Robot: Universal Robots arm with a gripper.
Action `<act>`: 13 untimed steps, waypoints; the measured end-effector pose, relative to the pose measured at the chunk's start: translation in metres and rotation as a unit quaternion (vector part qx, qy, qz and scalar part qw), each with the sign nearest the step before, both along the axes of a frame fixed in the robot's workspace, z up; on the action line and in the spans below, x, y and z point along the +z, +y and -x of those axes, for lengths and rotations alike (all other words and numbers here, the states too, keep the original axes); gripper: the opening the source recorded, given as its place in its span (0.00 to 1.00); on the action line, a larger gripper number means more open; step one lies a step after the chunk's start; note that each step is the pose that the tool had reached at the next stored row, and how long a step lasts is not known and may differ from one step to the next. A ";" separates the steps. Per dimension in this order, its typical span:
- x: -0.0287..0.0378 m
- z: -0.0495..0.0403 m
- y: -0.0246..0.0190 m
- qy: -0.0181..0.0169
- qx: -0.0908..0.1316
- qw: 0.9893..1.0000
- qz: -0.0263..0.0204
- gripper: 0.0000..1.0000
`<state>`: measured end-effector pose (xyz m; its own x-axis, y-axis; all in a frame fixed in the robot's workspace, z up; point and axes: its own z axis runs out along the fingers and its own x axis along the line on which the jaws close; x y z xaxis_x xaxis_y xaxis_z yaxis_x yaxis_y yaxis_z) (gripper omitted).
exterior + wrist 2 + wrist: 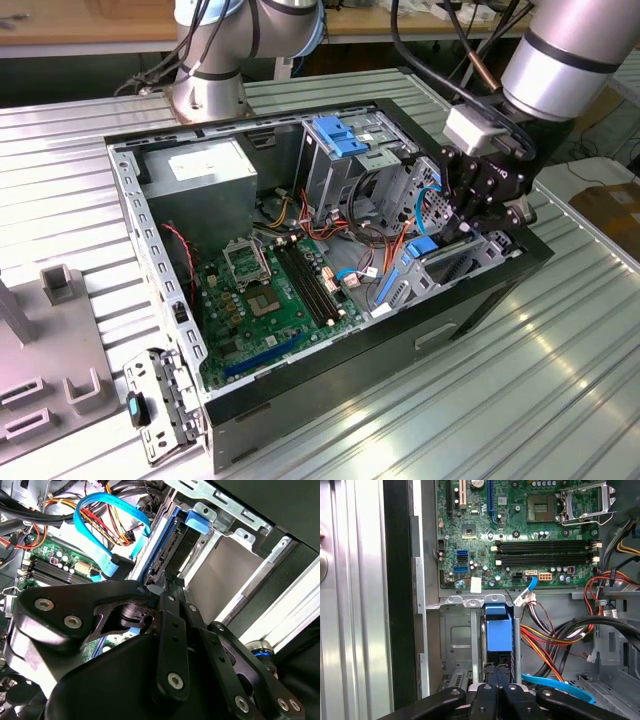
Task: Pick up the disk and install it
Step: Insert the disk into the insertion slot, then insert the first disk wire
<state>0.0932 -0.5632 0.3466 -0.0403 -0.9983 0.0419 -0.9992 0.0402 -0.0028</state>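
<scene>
The disk (498,632) stands on edge in the grey metal drive cage (455,630) at the case's corner, its bright blue rail facing out. In the second wrist view the disk (167,542) runs down into the cage beside a blue tab. My gripper (496,672) hangs right over the disk's outer end, fingers pressed together with nothing between them, tips at or just off the disk's edge. In the exterior view the gripper (468,222) sits above the cage at the case's right side, with a bit of the disk's blue rail (421,246) below it.
The open computer case (330,370) lies on a ribbed metal table. Inside are the green motherboard (270,290), a grey power-supply box (200,180), bundled cables (555,635), a light-blue data cable (100,525) and a blue latch (338,135). A second arm's base (210,80) stands behind.
</scene>
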 end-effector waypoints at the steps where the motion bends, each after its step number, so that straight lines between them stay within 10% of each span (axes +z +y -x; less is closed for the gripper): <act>1: 0.0001 0.0000 0.0000 0.000 0.000 1.000 0.000 0.11; 13: 0.0051 0.0000 0.0000 0.000 0.000 1.000 0.000 0.11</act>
